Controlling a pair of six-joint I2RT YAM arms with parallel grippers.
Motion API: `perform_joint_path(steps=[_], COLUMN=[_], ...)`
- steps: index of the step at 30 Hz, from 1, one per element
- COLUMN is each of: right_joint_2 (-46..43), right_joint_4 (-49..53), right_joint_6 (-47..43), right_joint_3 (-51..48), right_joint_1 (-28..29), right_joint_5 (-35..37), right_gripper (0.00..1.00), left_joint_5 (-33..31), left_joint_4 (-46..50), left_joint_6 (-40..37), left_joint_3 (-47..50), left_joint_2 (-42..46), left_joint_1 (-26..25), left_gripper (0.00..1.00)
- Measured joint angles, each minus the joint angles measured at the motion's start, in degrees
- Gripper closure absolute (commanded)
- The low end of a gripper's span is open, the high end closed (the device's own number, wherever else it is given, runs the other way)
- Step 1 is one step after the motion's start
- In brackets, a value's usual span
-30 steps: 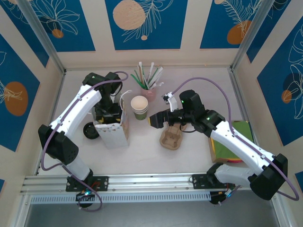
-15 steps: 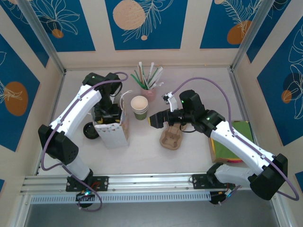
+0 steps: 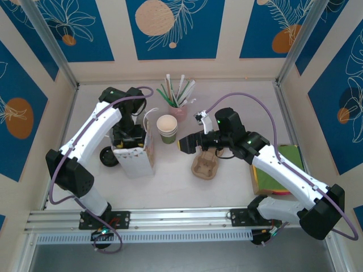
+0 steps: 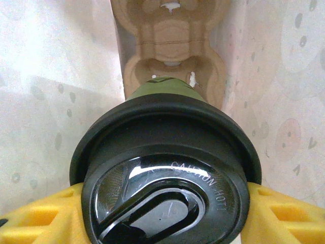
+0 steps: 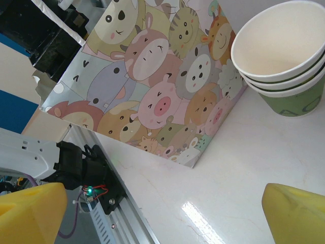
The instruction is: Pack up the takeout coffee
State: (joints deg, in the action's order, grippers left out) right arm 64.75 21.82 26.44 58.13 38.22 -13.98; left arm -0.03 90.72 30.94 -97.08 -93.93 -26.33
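The takeout coffee (image 4: 167, 173), a green cup under a black lid, sits between the yellow fingers (image 4: 38, 218) of my left gripper (image 4: 165, 216), which is shut on the lid itself. It hangs inside the cartoon-print paper bag (image 3: 136, 160), above a brown cardboard carrier (image 4: 172, 51) on the bag's floor. In the top view the left gripper (image 3: 129, 137) reaches down into the bag's mouth. My right gripper (image 3: 187, 144) hovers open over the table right of the bag, and nothing lies between its fingers (image 5: 30, 211).
A stack of lidless green cups (image 3: 167, 129) stands right of the bag (image 5: 152, 86), with a pink cup of straws (image 3: 177, 107) further back. A second cardboard carrier (image 3: 205, 164) lies under the right arm. Coloured sheets (image 3: 278, 170) lie at the right. A black round object (image 3: 108, 157) sits left of the bag.
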Motion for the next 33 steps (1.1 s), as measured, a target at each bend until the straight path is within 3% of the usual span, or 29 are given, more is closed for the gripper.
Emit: perform_joint_path(steps=[33], right_joint_2=[0.0], right_joint_4=[-0.2], right_joint_6=[0.2], right_joint_3=[0.0], right_joint_1=[0.0], right_joint_5=[0.0], right_gripper=[0.01], left_joint_5=[0.0], left_joint_4=[-1.1], left_joint_6=[-0.5], left_joint_3=[0.0], left_joint_2=[0.0], left_joint_1=[0.0], left_gripper=[0.44])
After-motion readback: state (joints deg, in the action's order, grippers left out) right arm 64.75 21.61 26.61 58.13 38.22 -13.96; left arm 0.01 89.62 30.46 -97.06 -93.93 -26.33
